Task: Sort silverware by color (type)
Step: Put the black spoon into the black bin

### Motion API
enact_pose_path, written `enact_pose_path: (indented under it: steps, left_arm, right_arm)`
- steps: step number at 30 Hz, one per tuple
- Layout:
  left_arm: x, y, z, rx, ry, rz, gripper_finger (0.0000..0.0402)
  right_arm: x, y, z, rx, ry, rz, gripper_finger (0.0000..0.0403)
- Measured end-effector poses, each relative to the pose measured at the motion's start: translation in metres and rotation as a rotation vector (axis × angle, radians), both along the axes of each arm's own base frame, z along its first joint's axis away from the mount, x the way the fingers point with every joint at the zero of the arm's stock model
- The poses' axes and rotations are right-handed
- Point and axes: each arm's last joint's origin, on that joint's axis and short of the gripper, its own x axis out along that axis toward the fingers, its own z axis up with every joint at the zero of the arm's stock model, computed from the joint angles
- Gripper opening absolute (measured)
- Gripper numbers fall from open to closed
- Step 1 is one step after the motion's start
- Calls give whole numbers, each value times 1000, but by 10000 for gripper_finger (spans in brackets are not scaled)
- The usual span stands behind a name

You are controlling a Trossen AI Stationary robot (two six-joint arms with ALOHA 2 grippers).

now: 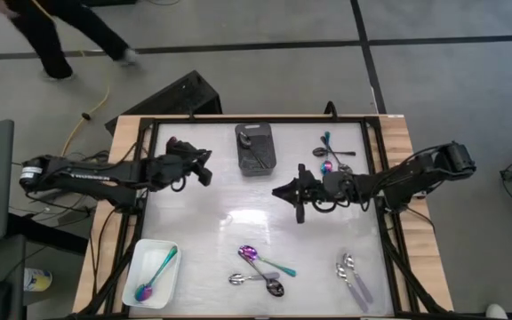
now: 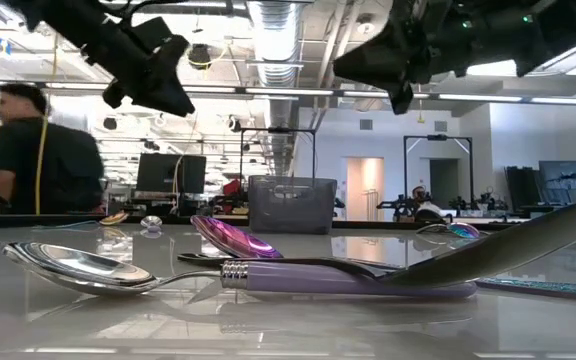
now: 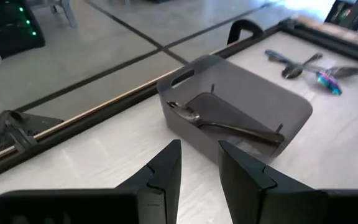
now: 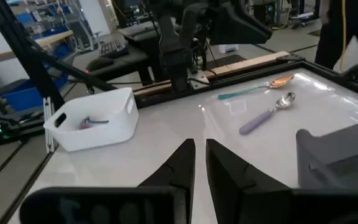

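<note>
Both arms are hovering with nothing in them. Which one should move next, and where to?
Probably the right gripper: lower it toward the spoon cluster at the near middle of the table. Its fingers are nearly shut and hold nothing, and it hangs nearest that pile. The white tray holds one rainbow spoon, the dark bin one dark spoon. The left gripper waits beside the bin.

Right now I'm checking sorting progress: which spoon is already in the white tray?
The rainbow spoon with the teal handle; it alone lies in the white tray.
</note>
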Motion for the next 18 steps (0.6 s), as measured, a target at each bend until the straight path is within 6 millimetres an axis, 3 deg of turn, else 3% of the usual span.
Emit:
enact_pose_path:
  steps: [10,18]
  left_arm:
    - [-31,-6,-3,-4,-193,-177,89]
    - [-36,-15,3,-67,-248,-462,89]
  right_arm:
    - [7,-6,10,-2,25,20,66]
    - [0,2,14,-16,323,62,66]
